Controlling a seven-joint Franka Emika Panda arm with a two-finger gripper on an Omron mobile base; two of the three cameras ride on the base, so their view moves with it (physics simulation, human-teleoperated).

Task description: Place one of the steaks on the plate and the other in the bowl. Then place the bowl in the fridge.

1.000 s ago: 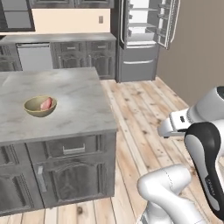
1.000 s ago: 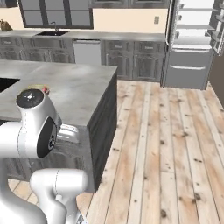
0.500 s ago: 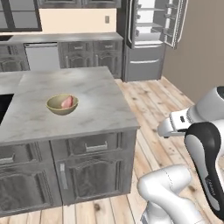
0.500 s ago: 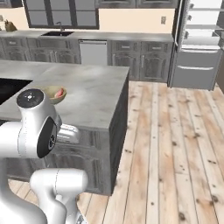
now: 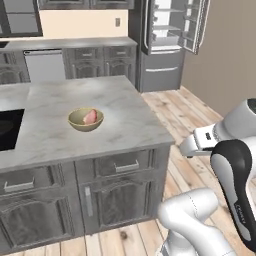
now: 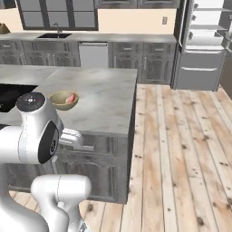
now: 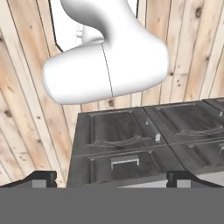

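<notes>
The olive-yellow bowl [image 5: 86, 119] [image 6: 64, 100] stands on the grey marble island [image 5: 125, 125] and holds one pink-red steak [image 5: 90, 116] [image 6: 70, 98]. The other steak and the plate are out of view. At the back, the steel fridge [image 5: 170, 45] [image 6: 204, 45] has its upper doors swung open, showing white shelves. My gripper [image 7: 111, 179] is open, its fingertips [image 7: 41, 177] far apart with nothing between them. It hangs low beside the island, pointing at the island's dark cabinet fronts [image 7: 131, 140] and the floor.
A black cooktop [image 5: 7, 130] [image 6: 13, 93] sits in the island to the left of the bowl. Grey cabinets with a sink [image 6: 54, 35] and a dishwasher [image 5: 45, 65] line the back wall. Wooden floor [image 6: 181, 145] runs from the island to the fridge.
The base has driven, so both base views have shifted: the island and bowl now sit further right in the left view. The arm holds the same pose.
</notes>
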